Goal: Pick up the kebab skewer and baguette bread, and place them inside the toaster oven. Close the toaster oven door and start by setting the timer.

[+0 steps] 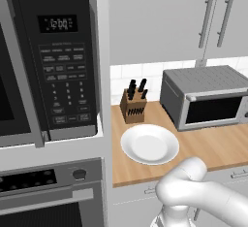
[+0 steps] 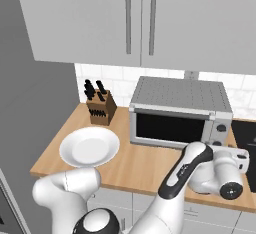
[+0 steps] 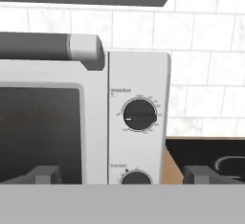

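The grey toaster oven [image 1: 208,97] [image 2: 177,108] stands on the wooden counter against the tiled wall. Its toaster oven door [image 3: 38,127] is shut, with the bar handle [image 3: 48,48] across the top of the dark glass. My gripper [image 3: 123,175] [image 2: 227,154] is open and empty, level with the oven's right-hand control panel and close in front of it. An upper dial [image 3: 139,115] sits straight ahead, and a lower dial [image 3: 136,177] lies between my fingertips [image 3: 45,174]. The kebab skewer and baguette bread are out of view.
A bare white plate [image 1: 150,143] [image 2: 90,146] lies left of the oven, with a knife block [image 1: 133,105] [image 2: 100,105] behind it. A black microwave [image 1: 48,66] and a wall oven [image 1: 48,192] fill the far left. A black cooktop [image 3: 210,156] borders the oven's right.
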Available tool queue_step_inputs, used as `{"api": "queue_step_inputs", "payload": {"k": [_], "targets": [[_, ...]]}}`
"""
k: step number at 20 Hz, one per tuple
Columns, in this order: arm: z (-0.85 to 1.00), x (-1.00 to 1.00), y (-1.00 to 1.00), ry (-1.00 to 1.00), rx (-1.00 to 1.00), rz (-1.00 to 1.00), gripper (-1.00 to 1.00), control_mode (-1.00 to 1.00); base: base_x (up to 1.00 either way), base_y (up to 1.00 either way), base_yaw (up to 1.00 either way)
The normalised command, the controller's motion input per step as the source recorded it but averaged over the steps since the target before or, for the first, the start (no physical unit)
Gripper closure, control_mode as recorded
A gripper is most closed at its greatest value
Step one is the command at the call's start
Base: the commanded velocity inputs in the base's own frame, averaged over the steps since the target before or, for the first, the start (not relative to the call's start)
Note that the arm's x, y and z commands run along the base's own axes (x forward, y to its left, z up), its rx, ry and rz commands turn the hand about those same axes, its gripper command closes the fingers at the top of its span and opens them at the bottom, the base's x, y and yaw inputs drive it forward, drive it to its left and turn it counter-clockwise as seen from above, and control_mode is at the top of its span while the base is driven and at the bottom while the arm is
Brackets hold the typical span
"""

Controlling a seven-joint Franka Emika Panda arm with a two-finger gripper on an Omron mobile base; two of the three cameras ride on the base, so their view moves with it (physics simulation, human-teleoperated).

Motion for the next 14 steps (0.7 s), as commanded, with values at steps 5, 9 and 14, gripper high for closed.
{"api": "queue_step_inputs", "payload": {"k": [5, 9, 14], "targets": [[-0.03, 0.00, -0.16, 0.00, 0.00, 0.00, -1.00, -1.00, 0.00, 0.00, 0.00], [-0.03, 0.00, -0.13, 0.00, 0.00, 0.00, -1.00, -1.00, 0.00, 0.00, 0.00], [-0.02, 0.00, -0.05, 0.03, 0.00, 0.00, -1.00, -1.00, 0.00, 0.00, 0.00]]}}
